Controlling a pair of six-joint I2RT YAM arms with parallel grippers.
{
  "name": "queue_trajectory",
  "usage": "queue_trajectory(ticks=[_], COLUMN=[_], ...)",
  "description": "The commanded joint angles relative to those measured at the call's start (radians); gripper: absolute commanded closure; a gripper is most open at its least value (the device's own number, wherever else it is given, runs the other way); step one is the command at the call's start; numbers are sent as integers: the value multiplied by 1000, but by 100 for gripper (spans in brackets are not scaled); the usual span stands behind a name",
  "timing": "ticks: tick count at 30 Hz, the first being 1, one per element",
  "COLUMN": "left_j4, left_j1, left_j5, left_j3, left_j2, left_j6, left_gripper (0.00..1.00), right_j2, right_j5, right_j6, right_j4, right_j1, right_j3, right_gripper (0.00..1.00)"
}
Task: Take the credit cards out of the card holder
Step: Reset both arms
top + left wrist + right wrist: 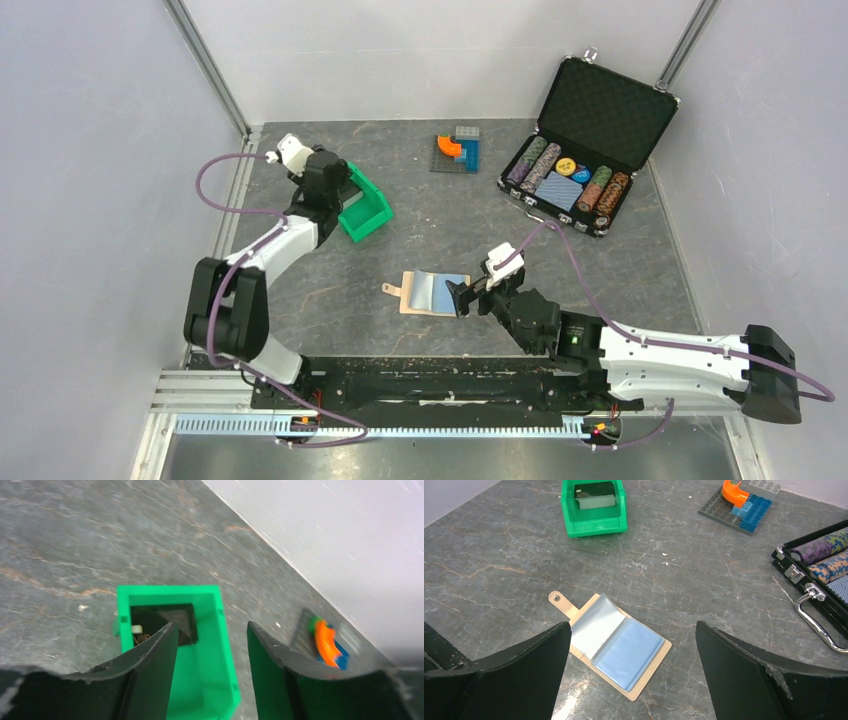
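With our left gripper [211,627] parted over the green bin [170,591] and our right gripper [632,625] wide beside the card holder [624,650], we should probe its pockets gently.

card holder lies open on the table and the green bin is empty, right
Not empty: the right wrist view shows dark credit cards lying inside the green bin. The card holder does lie open on the table.
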Motion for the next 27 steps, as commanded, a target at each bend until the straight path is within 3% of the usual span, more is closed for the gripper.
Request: queue_trajectory(ticks=[1, 6, 9, 16, 22, 27], left_j4=[-216, -451, -477, -504, -506, -556], left_j1=[-3, -4, -4, -4, -4, -4], left_j5=[222, 444, 565, 968, 1156, 1180], left_j3=[85, 125, 63, -90, -243, -297], left_j2=[-134, -239, -340, -564, -745, -863], left_j6=[92, 135, 146, 199, 167, 252], left_gripper=[36, 21, 1, 0, 0, 0], right_j2=[16, 33, 47, 52, 48, 28], right_j5=[-10, 45, 44, 67, 112, 142], right_j6=[99, 250, 338, 395, 375, 352], right_j4=[-119, -218, -282, -342, -383, -382], right_j1=[5, 5, 5, 5, 6, 5], right_j3=[81, 133, 165, 153, 152, 139], right_gripper=[2, 2, 2, 2, 2, 2])
